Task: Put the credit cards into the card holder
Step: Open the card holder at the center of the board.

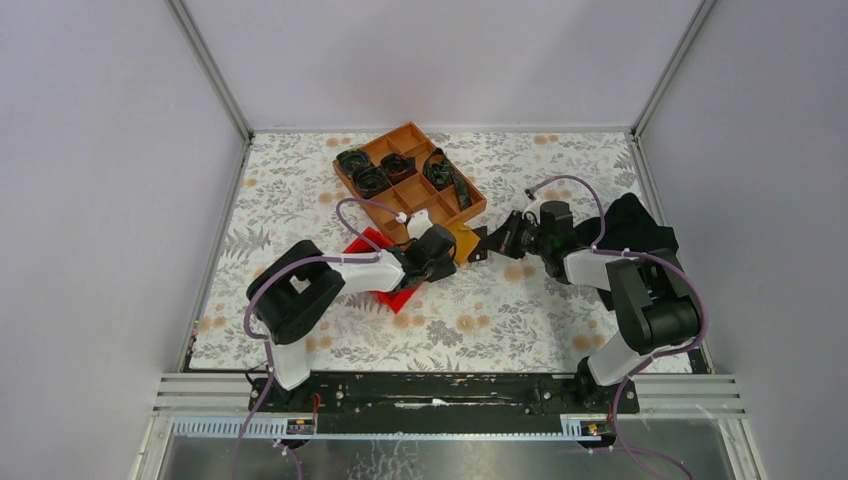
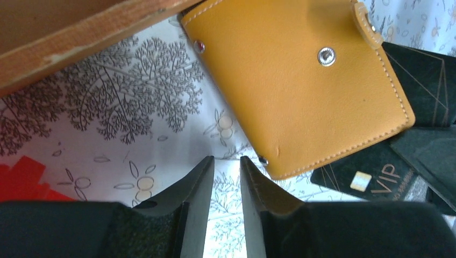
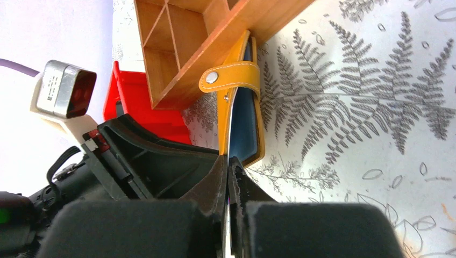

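Right gripper point(image 3: 230, 167): the fingers are found pressed together on a thin pale sliver, judged to be the edge of one of the cards point(image 2: 371, 180). Its face is not shown from this wrist. The tips are set at the open mouth of the holder point(image 3: 243, 126), where a blue lining is seen between orange covers. The strap point(image 3: 231, 78) is noted unfastened.

Left gripper point(image 2: 226, 161): the fingers are held slightly spread with nothing between them. They are just beside the holder's near corner and not touching it.

Location: the holder is found at about the middle of the table, butted against the tray point(image 1: 410, 170), which is set toward the far edge. The bin point(image 1: 378, 268) is placed to its left, under the left arm. Dark cards, one marked VIP, are seen at the holder's right side, partly hidden beneath its cover. They are carried by the right gripper, above the table.

Handling, as judged: the cards are taken to be light, stiff and slick. They are best pinched at one short end, so that the leading edge is left free to enter the slot. The holder is taken to be light and supple and likely to slide or fold shut when pushed. It should be pinned at its free corner by the left gripper, with the tray wall used as a backstop.
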